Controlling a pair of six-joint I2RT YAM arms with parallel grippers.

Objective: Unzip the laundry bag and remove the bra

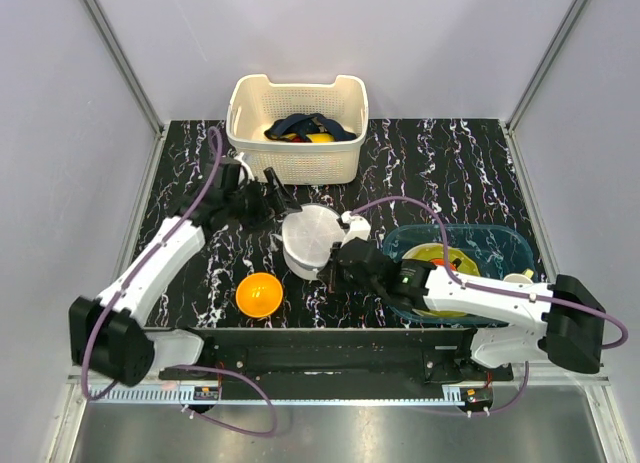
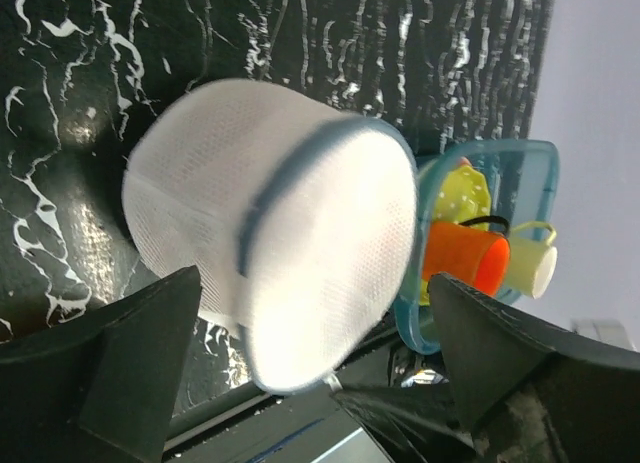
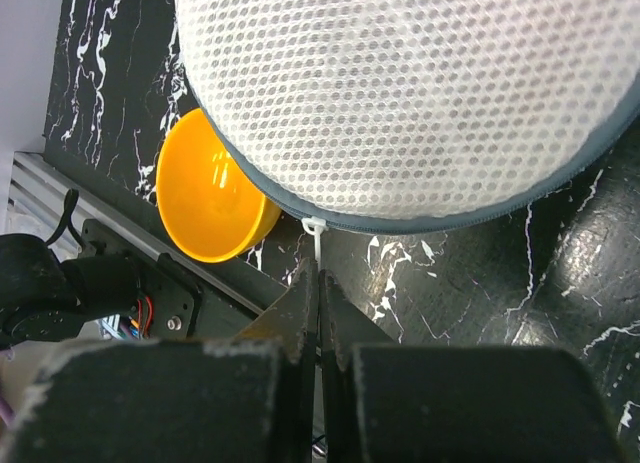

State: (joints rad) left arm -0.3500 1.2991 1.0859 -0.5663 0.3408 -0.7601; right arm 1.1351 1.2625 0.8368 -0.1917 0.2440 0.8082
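While the right gripper (image 3: 318, 275) is pressed shut on the white zip pull (image 3: 316, 231), we should draw it along the blue seam of the laundry bag (image 3: 420, 93), never away from it. The left gripper (image 2: 315, 288), wide open and holding nothing, should steady the drum. Only the right wrist view shows the pull; the left wrist view shows the bag, on the table (image 2: 60, 103), before the open fingers. The bra we cannot see.
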